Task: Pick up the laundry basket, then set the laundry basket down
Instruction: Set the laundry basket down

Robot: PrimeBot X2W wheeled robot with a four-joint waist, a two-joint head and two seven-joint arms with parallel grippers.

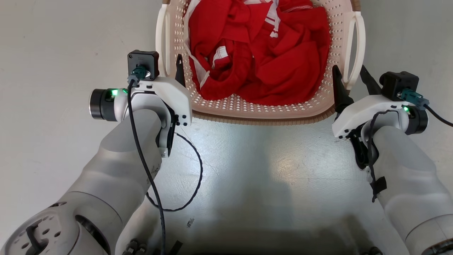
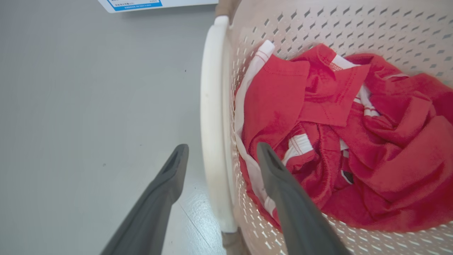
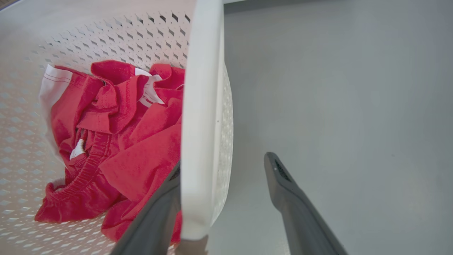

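The laundry basket [image 1: 262, 118], cream and perforated with a brown rim, lies at the top centre of the head view and holds crumpled red and white clothes [image 1: 262, 53]. My left gripper [image 1: 170, 62] is open at the basket's left loop handle [image 1: 162, 39]. In the left wrist view its jaws [image 2: 223, 148] stand wide, one finger outside the handle [image 2: 212, 124] and one inside over the clothes. My right gripper [image 1: 348, 69] is open at the right handle [image 1: 355, 46]. In the right wrist view it [image 3: 223, 161] straddles that handle [image 3: 201, 106] with a gap on the outer side.
Grey floor [image 1: 269, 170] surrounds the basket and stretches between my two forearms. A black cable [image 1: 194, 184] loops down from my left wrist over the floor. A white object with a blue label [image 2: 141, 4] shows at the top edge of the left wrist view.
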